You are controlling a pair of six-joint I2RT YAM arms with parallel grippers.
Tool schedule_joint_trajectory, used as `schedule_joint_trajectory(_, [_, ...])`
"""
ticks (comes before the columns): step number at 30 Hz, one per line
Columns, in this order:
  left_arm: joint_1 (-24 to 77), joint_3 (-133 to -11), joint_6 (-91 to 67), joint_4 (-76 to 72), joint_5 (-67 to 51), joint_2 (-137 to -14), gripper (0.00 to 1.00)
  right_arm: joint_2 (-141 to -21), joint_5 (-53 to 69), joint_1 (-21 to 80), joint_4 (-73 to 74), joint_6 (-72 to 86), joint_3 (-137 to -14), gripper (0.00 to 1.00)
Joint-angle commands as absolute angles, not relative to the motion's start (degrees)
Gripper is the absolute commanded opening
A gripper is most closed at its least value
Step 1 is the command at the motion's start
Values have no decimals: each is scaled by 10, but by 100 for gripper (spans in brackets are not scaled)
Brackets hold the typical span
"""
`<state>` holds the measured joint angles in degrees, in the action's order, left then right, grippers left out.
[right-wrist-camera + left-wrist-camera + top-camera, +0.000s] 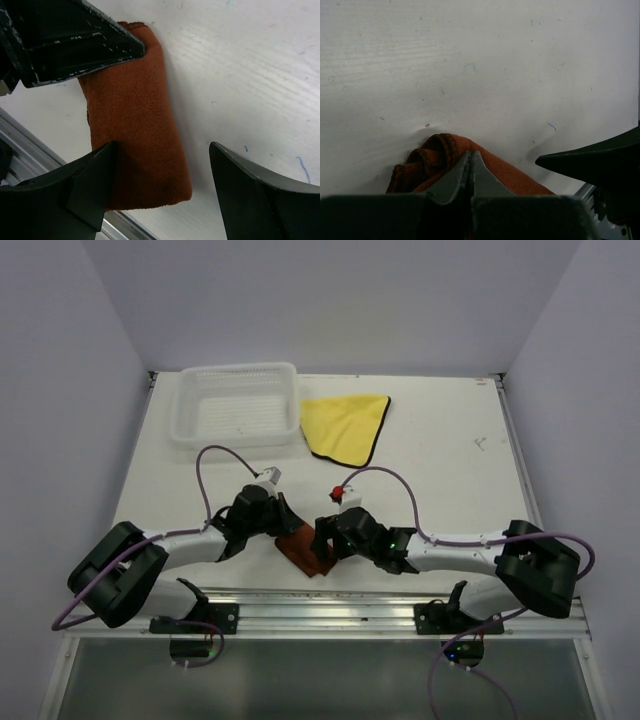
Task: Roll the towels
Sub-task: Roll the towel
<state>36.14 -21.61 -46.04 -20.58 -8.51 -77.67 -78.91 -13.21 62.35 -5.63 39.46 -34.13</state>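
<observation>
Rust-brown towel [306, 550]: lying at the near edge of the counter [450, 470], between the two arms and just beside the metal rail [330, 606]. It is showing as a narrow, thick folded band in the right wrist view. In the left wrist view one end is bunching into loose curls.
Left jaws: sitting closed, the two fingertips [465, 167] meeting with no gap. They are pressing down at the towel's bunched end. Whether any cloth is being pinched between them I cannot tell.
Right jaws: standing wide open over the other end of the band. One finger [95, 175] is overlapping the towel's long edge, and the other is hanging over bare counter, apart from the cloth.
Arms: both are reaching inward, their wrists nearly meeting above the towel.
Yellow towel [345, 423]: lying spread flat at the far side of the counter, its dark hem running along the right and near edges, well apart from both arms.
White mesh basket [186, 412]: sitting at the far left, just beside the yellow towel.
</observation>
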Motion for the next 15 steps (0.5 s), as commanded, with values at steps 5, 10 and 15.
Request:
schedule_joint_trajectory(5, [365,-189,-450,-146,-47,-778,0,-838,-15,624,-154,453,-301,75])
schedule_joint_trajectory(10, [365,-195,-445,-139,-40,-777,0,-855,0,624,-174,455,-290,59])
schedule_joint_trajectory(15, [364,-215,-438,-117,-22,-770,0,-860,20,625,-182,446,-285,36])
